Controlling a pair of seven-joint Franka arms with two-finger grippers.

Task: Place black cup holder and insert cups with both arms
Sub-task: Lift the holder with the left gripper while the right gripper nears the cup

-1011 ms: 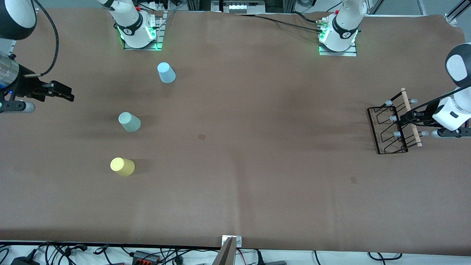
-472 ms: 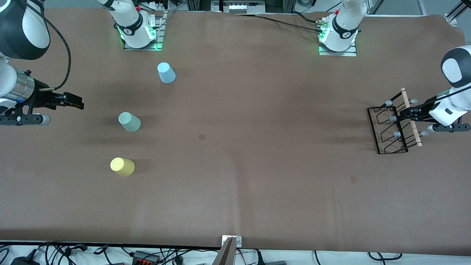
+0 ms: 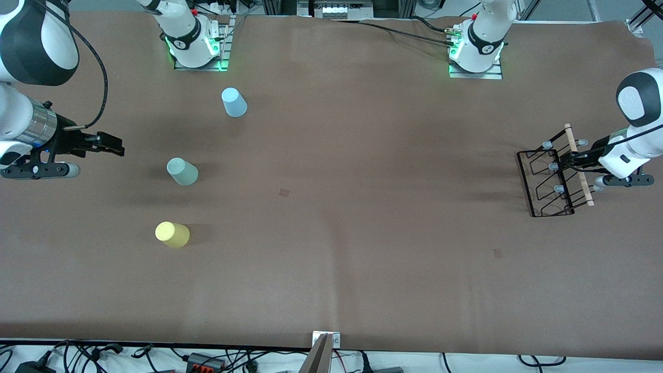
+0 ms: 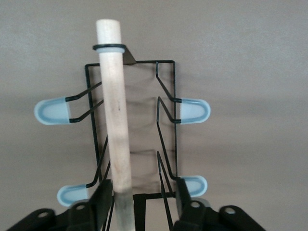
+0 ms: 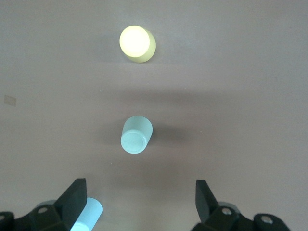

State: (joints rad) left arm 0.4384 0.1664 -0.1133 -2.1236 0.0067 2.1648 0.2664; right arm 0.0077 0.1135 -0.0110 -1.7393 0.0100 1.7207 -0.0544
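Rack: black wire cup holder (image 3: pixel 549 182) with rectangular base, light wooden bar handle (image 4: pixel 116 115) and pale-tipped pegs (image 4: pixel 52 110); stands on the brown table (image 3: pixel 331 259) at the left arm's end, well apart from all three cups.
Rack handling: judged light and stiff; thin wire likely springy and poor to pinch; pegs rounded and probably slick.
Best hold on rack: the wooden bar, round and firm, taken near its middle so the frame hangs level and does not swing.
Left gripper (image 4: pixel 139 199): at the rack's handle, fingers (image 4: pixel 102 199) straddling the bar, one close against the wood, the other with a gap left; partly closed, no firm grip visible yet.
Right gripper (image 5: pixel 139 197): well apart from the rack, over the table at the right arm's end, high up and still short of the grey-green cup; jaws spread wide, nothing between them.
Grey-green cup: small tapered pale grey-green plastic cup (image 3: pixel 182 172), upside down, at the right arm's end.
Yellow cup: small tapered yellow plastic cup (image 3: pixel 172 234), nearer to the front camera than the grey-green cup.
Blue cup: small tapered light blue plastic cup (image 3: pixel 234 102), farther from the front camera than the grey-green cup.
Cup handling: judged very light, thin-walled, smooth; easy to tip or squash, so a gentle pinch across the side wall, low on the taper.
Risk: an off-centre hold on the bar likely tilts the rack.
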